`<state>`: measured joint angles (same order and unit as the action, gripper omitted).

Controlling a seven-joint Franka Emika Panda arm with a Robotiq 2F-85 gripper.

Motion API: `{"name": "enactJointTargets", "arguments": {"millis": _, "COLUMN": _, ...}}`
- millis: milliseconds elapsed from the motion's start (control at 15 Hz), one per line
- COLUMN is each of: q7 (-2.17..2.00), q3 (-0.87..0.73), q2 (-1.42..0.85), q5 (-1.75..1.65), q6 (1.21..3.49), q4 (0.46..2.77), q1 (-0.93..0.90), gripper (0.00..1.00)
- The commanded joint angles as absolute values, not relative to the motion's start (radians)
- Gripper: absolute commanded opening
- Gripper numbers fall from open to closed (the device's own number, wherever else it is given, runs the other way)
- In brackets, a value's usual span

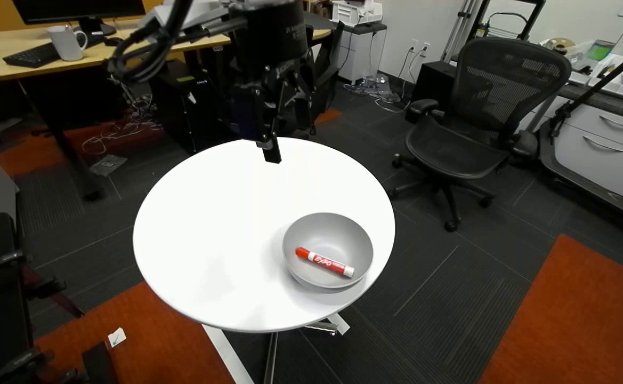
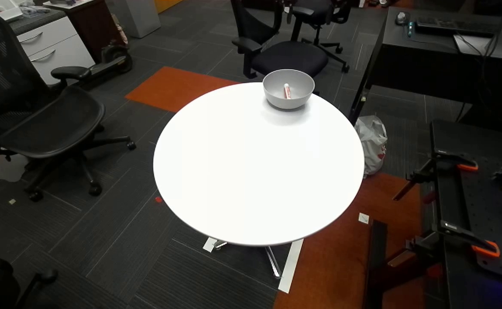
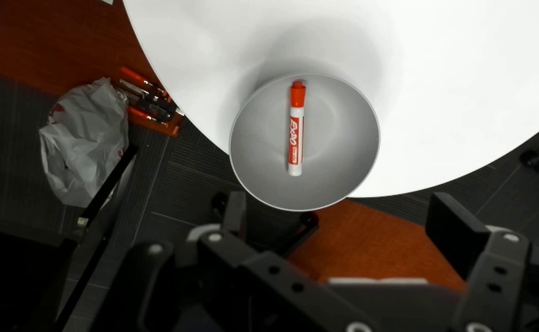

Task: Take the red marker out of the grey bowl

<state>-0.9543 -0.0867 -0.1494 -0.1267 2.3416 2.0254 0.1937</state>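
The red marker (image 1: 324,262) lies inside the grey bowl (image 1: 338,237) near the edge of the white round table (image 1: 210,224). The marker (image 2: 287,91) and bowl (image 2: 286,103) also show in an exterior view. In the wrist view the marker (image 3: 296,133) lies lengthwise, red cap toward the top, with bare bowl (image 3: 343,143) around it. My gripper (image 1: 289,133) hangs above the table, apart from the bowl. In the wrist view the gripper (image 3: 342,205) is open, fingers wide apart, with nothing held; the bowl appears ahead of the fingertips. The gripper is out of view in an exterior view.
A black mesh chair (image 1: 487,112) stands beside the table, and another chair (image 2: 289,58) stands behind the bowl. A desk with a white mug (image 1: 68,42) is at the back. A plastic bag (image 3: 85,143) lies on the floor below the table edge.
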Motion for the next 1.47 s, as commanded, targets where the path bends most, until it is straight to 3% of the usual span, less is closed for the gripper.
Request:
{"name": "enactJointTargets", "arguments": {"millis": 0, "q7": -0.924, "q3": -0.123, "q2": -0.174, "q5": -0.092, "q6": 2.323, "q4": 1.999, "q1": 0.164, "gripper": 1.00}}
{"name": "enactJointTargets", "arguments": {"millis": 600, "q7": -0.711, "q3": -0.171, "q2": -0.427, "q5": 0.164, "q6": 2.329, "q4": 1.822, "q1": 0.210, "gripper": 1.00}}
{"name": "enactJointTargets", "arguments": {"millis": 1400, "q7": -0.738, "q3": -0.216, "q2": -0.723, "q5": 0.162, "q6": 2.329, "q4": 1.596, "q1": 0.207, "gripper": 1.00}}
